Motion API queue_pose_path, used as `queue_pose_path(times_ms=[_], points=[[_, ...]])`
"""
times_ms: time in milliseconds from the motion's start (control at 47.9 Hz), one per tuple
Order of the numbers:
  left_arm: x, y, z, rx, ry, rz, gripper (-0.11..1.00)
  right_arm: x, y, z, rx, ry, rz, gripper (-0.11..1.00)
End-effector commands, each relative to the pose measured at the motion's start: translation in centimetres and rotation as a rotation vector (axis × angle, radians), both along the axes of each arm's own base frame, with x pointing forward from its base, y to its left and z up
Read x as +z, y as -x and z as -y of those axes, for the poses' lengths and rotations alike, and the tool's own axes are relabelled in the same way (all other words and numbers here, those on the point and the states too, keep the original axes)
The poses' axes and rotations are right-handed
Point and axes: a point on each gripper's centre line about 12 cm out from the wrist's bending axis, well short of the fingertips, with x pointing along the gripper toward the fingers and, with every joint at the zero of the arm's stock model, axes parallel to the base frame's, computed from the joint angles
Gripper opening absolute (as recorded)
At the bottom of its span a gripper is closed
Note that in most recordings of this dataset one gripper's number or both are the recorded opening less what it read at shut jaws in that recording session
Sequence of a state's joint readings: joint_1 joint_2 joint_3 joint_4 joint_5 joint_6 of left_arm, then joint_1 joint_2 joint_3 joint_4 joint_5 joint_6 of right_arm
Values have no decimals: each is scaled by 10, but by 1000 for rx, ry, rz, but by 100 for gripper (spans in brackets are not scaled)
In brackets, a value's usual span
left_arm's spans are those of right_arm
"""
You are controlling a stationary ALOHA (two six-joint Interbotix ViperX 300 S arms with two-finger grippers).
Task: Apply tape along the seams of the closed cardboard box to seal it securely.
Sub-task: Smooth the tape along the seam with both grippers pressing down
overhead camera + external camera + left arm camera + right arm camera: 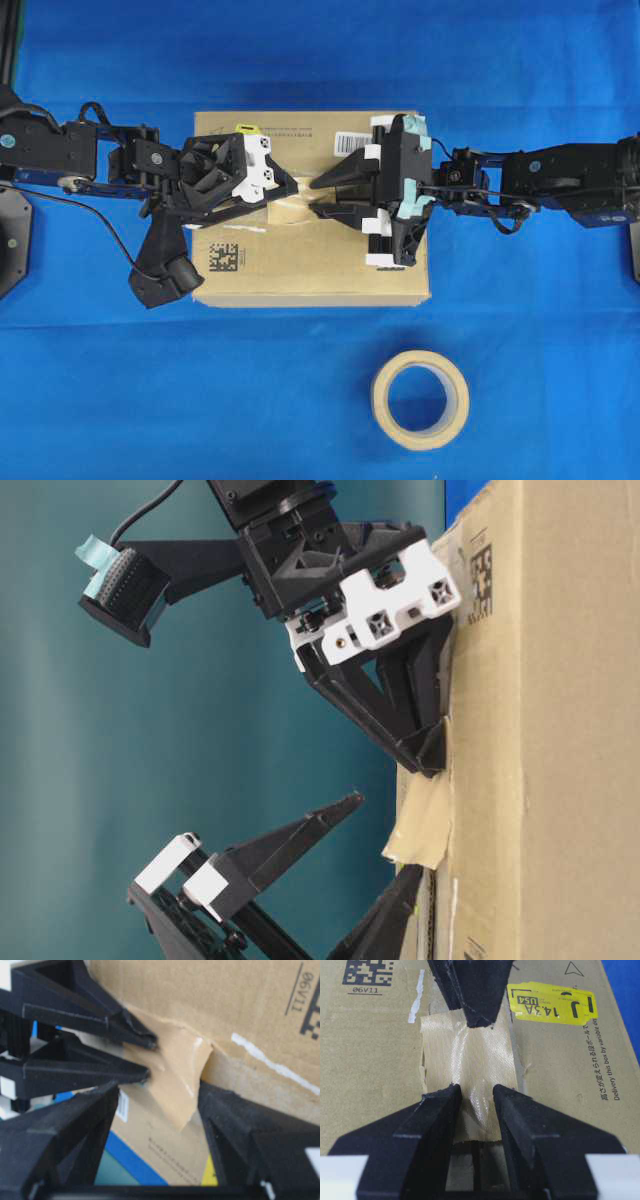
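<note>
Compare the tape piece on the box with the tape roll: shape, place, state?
The tape is a flat, roughly square patch stuck on the cardboard box; the tape roll is a ring. The tape lies across the seams with one edge lifting; the tape roll lies flat on the blue cloth, untouched. Both are tan.

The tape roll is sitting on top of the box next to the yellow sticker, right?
Not quite. The tape roll is not on the cardboard box; the overhead view shows it lying on the blue table cover, off the box on the side away from the yellow sticker. The sticker itself is on the box top.
</note>
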State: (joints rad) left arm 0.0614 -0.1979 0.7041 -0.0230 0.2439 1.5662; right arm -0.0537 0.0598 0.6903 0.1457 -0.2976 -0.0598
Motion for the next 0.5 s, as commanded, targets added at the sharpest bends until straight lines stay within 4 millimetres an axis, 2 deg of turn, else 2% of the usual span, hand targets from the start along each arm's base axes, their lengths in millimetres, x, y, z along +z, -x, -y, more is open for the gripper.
queue_pose_path(times_ms=[0, 480], points=[[13, -1, -2, 4, -1, 17, 62, 6, -1, 1, -3, -2, 11, 42], [16, 5, -1, 10, 8, -15, 62, 5, 0, 1, -2, -1, 8, 42]])
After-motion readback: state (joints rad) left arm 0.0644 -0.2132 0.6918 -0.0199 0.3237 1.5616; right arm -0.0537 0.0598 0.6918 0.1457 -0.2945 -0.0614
